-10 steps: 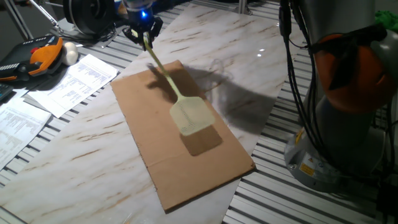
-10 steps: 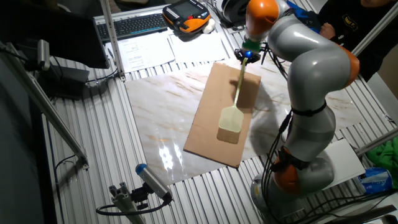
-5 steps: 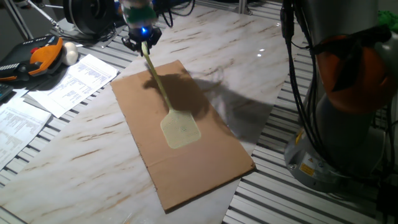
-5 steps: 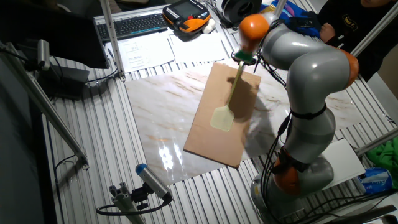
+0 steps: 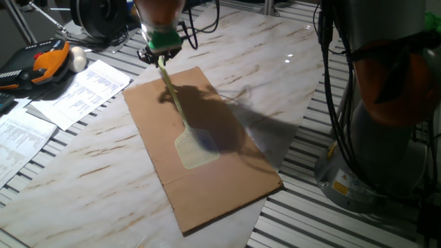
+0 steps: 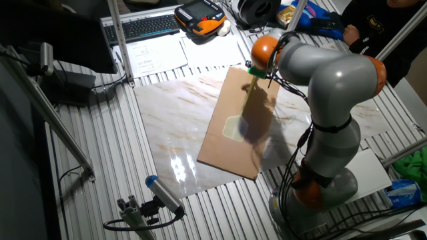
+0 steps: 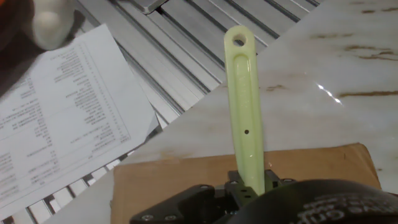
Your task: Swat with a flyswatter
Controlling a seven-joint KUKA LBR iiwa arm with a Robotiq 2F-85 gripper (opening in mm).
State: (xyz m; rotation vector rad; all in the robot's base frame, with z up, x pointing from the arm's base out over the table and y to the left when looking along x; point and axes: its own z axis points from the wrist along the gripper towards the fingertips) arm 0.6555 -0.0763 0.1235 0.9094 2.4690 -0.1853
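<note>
My gripper (image 5: 160, 54) is shut on the handle of the pale yellow-green flyswatter (image 5: 180, 114), near its free end. The handle slants down to the mesh head (image 5: 196, 149), which lies flat on the brown cardboard sheet (image 5: 227, 189). In the other fixed view the gripper (image 6: 256, 72) is at the sheet's far end and the head (image 6: 233, 127) rests on the cardboard (image 6: 230, 160). The hand view shows the handle end (image 7: 244, 115) with its hanging hole sticking out past the gripper (image 7: 249, 186); the fingers are mostly hidden.
The cardboard lies on a marble board (image 5: 275, 76) over a slatted table. Printed papers (image 5: 76, 89) and an orange-black pendant (image 5: 41, 62) lie to the left. The arm's base (image 5: 375, 138) stands at the right. A keyboard (image 6: 143, 27) sits at the far edge.
The swatter has swung down and leftward: its head was raised above the cardboard a second ago and now lies flat on it. The gripper has tilted and dropped with it.
</note>
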